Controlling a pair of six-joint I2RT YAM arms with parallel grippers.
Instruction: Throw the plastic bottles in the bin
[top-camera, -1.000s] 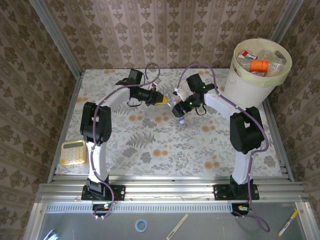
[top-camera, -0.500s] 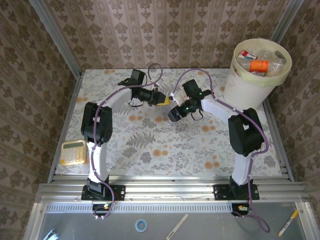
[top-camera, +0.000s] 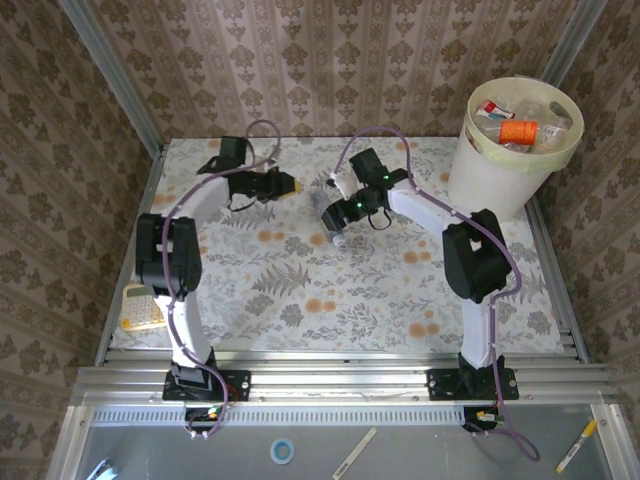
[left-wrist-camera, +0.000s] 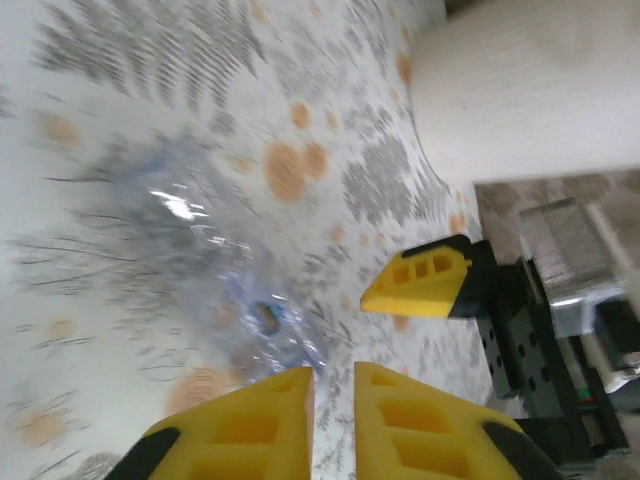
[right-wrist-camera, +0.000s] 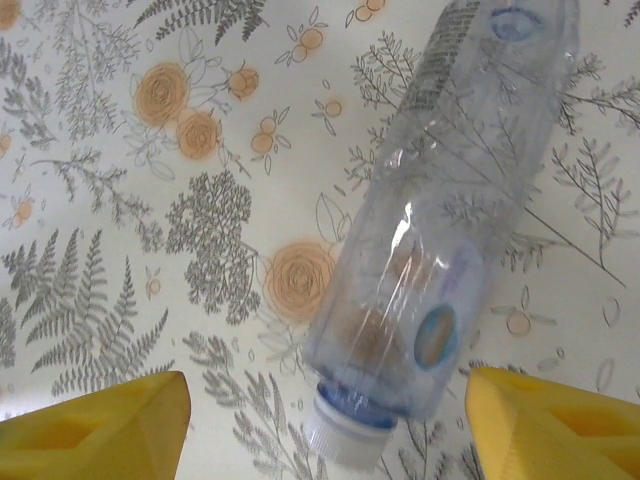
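A clear plastic bottle (right-wrist-camera: 440, 230) with a blue neck ring and a white cap (right-wrist-camera: 345, 435) lies on the flowered table, cap toward the right wrist camera. My right gripper (right-wrist-camera: 328, 390) hovers over its cap end, open, one yellow finger on each side and neither touching it. From above, the bottle (top-camera: 338, 237) pokes out below the right gripper (top-camera: 335, 213). My left gripper (top-camera: 289, 185) is just left of it, with its yellow fingers (left-wrist-camera: 250, 430) shut on nothing. It sees the bottle (left-wrist-camera: 190, 230) blurred ahead. The bin (top-camera: 505, 175) stands far right with several bottles (top-camera: 518, 130) inside.
A yellow calculator (top-camera: 135, 305) lies near the table's left edge, partly behind the left arm. The bin's cream wall (left-wrist-camera: 530, 90) and a right gripper finger (left-wrist-camera: 420, 285) appear in the left wrist view. Metal rails border the table.
The left arm has swung back to the left, away from the bottle. The right gripper has moved left and slightly farther back over the table, now open over the lying bottle.
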